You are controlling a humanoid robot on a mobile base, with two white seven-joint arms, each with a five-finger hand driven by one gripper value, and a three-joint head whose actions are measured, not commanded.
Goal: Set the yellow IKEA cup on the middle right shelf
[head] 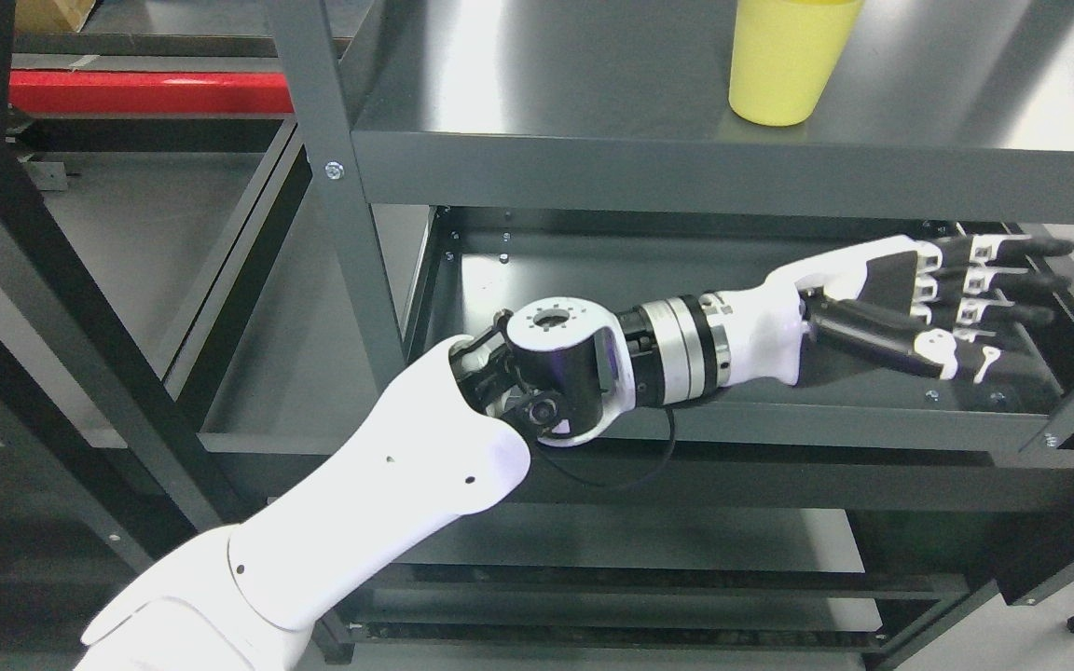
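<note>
Head view, one arm visible: the left arm enters from the lower left and reaches across to the right, in front of the dark grey shelving unit (341,177). The left hand (910,312) is extended over the lower shelf (593,270), its fingers (1012,280) straight and slightly apart, holding nothing.

One yellow cup (787,61) stands upright on the upper shelf (537,84), toward its right side, well above the hand and not touching it; its rim is cut off by the top edge.

One red beam (150,91) runs horizontally behind the frame at upper left. Count: one cup, one hand, two shelves in clear view.
</note>
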